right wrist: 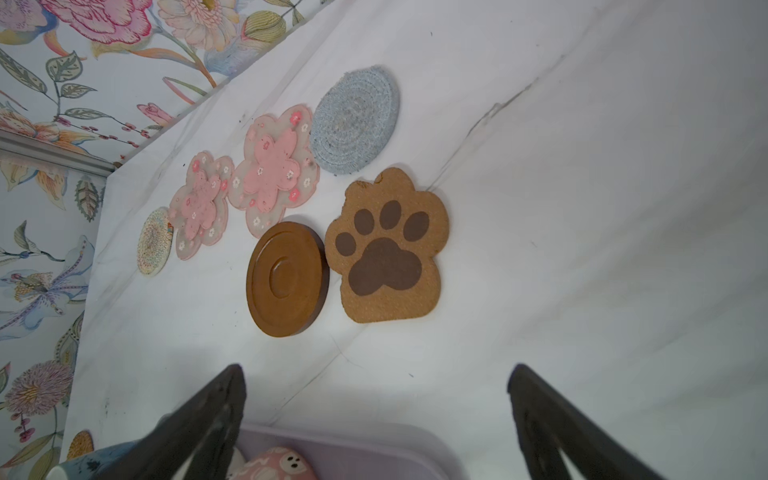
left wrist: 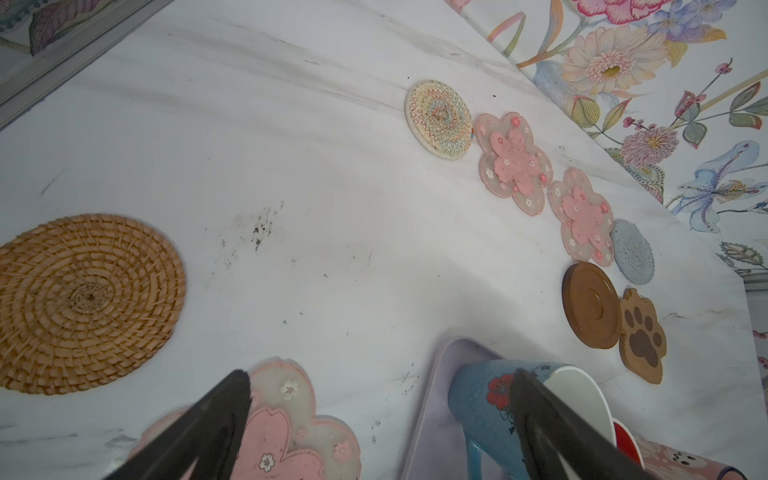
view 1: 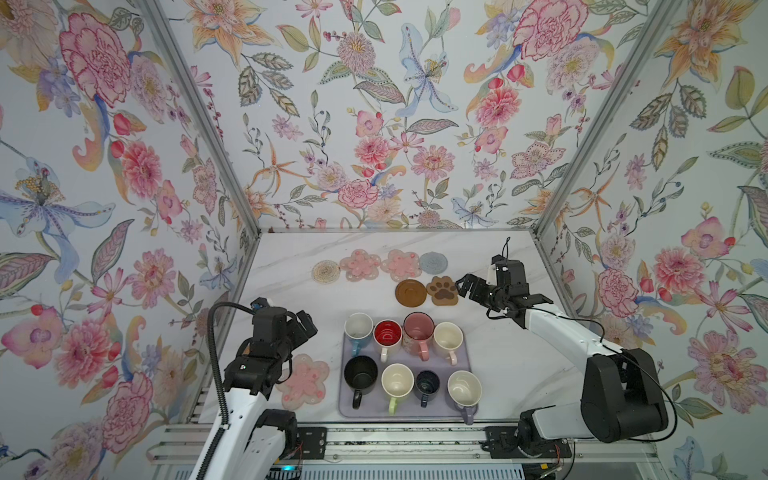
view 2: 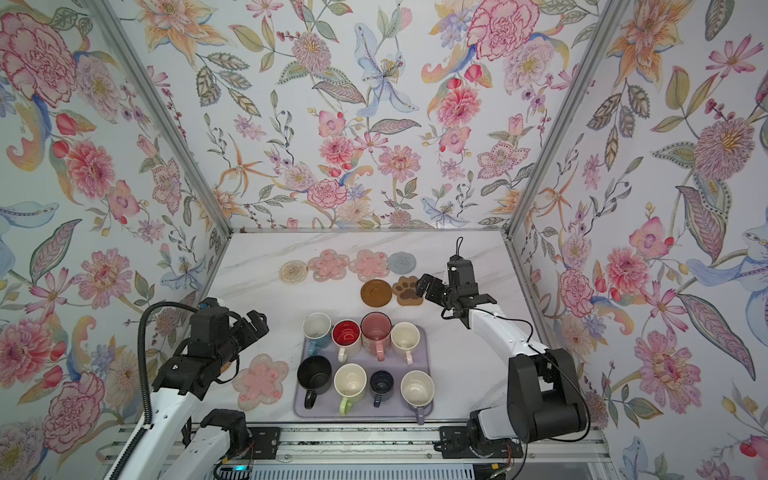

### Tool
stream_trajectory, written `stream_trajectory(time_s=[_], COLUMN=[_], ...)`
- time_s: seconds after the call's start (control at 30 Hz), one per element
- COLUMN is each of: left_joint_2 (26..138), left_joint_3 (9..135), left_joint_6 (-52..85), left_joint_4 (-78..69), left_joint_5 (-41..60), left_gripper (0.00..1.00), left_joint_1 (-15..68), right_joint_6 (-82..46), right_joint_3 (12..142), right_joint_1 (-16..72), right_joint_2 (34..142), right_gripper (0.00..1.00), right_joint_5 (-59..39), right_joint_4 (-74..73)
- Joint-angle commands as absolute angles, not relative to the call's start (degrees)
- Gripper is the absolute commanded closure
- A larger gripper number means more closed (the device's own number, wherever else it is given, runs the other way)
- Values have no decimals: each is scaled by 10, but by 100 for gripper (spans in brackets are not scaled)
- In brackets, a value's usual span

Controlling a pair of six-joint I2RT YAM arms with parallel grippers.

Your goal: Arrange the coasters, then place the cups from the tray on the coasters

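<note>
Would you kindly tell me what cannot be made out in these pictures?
1. Tan woven coaster: hidden behind the left arm in both top views; cut by the left wrist view's edge.
2. Nearest pink flower coaster: partly covered by that arm in the top left view.
3. Pink floral cup: right wrist view, cut by the frame edge.
</note>
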State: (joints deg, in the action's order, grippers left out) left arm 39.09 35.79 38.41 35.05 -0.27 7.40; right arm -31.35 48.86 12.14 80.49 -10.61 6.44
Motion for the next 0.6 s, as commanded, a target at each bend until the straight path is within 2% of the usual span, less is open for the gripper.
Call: stream_trajectory(time_s=[0.0, 0.33, 0.57], left_joint_2=[377, 345, 365], left_joint_3=[334, 265, 209], left_joint_6=[429, 507, 548], left_joint_4=[396, 365, 303], left_joint_5=[-7, 11, 36], left_gripper=[1, 1, 1], left_joint_1=[72, 76, 88], right_joint_6=[-305, -295, -291], right_joint_3=[464, 460, 436], right_joint_1=[111, 94, 92], right_joint_2=[771, 749, 712], right_gripper=[1, 1, 1], right_joint_5=[-85, -86, -76], right_joint_4=[80, 83, 91])
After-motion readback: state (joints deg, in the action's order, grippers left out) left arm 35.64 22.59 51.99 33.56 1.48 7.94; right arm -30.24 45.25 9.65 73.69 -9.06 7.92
